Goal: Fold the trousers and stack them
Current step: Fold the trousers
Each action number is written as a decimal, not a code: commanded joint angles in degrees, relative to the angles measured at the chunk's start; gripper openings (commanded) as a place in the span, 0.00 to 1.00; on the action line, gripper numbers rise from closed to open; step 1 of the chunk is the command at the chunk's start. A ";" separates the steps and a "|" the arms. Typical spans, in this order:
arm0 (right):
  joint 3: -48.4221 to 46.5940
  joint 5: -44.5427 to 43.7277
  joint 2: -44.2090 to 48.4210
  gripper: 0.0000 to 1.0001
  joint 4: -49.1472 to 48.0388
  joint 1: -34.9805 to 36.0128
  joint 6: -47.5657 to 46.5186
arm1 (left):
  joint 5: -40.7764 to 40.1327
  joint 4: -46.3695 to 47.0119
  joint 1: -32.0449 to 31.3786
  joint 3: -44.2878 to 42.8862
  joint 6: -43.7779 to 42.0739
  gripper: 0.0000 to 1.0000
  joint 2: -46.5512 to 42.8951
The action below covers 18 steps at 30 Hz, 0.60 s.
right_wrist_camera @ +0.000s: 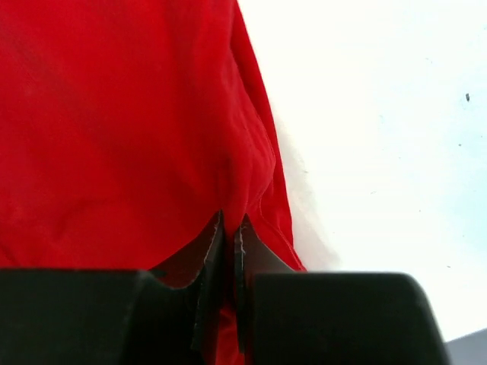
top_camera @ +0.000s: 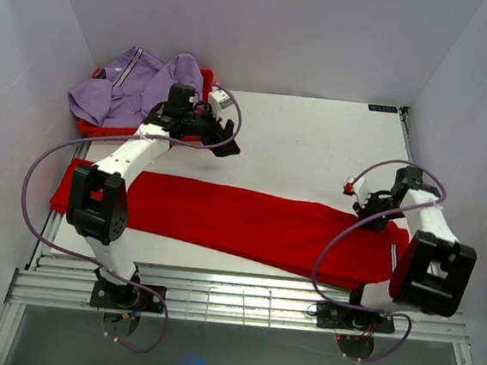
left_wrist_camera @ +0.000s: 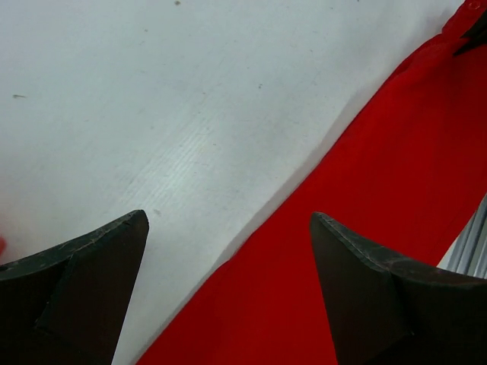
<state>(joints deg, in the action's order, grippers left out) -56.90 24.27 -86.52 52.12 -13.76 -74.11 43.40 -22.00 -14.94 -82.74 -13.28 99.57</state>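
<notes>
The red trousers point(top_camera: 240, 219) lie stretched flat across the table from left to right. My right gripper point(top_camera: 367, 212) is at their right end, shut on a pinched fold of the red cloth point(right_wrist_camera: 152, 114); its jaws point(right_wrist_camera: 232, 228) press together on that fold. My left gripper point(top_camera: 228, 145) hovers over the white table just behind the trousers' far edge, open and empty. In the left wrist view its gripper point(left_wrist_camera: 228, 228) has both fingers spread wide, with the trousers' edge point(left_wrist_camera: 365, 190) running between them.
A red tray point(top_camera: 206, 82) at the back left holds a crumpled purple garment point(top_camera: 132, 85). White walls close in the table on three sides. A slatted metal rail point(top_camera: 241, 299) runs along the near edge.
</notes>
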 commanded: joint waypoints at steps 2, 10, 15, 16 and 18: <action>13.99 -3.35 15.45 0.08 -15.96 2.77 -3.50 | -7.26 5.03 -6.85 1.71 10.63 0.98 -3.33; 34.56 -2.75 39.04 0.08 -34.54 6.37 -11.05 | -6.83 6.79 -14.14 1.62 22.32 0.77 1.50; 39.58 0.86 51.44 0.08 -27.61 6.81 -22.82 | -6.66 6.09 -17.66 -0.32 24.00 0.77 5.02; 40.81 1.91 54.06 0.08 -24.29 6.82 -26.84 | -6.83 5.74 -18.97 -0.32 24.09 0.78 5.46; 41.78 3.14 56.63 0.08 -21.63 6.82 -30.29 | -7.53 5.65 -21.08 -0.06 24.44 0.79 6.69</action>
<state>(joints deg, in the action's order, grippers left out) -16.43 21.85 -33.06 26.15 -7.57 -94.04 36.69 -16.16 -33.01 -81.38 9.06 105.93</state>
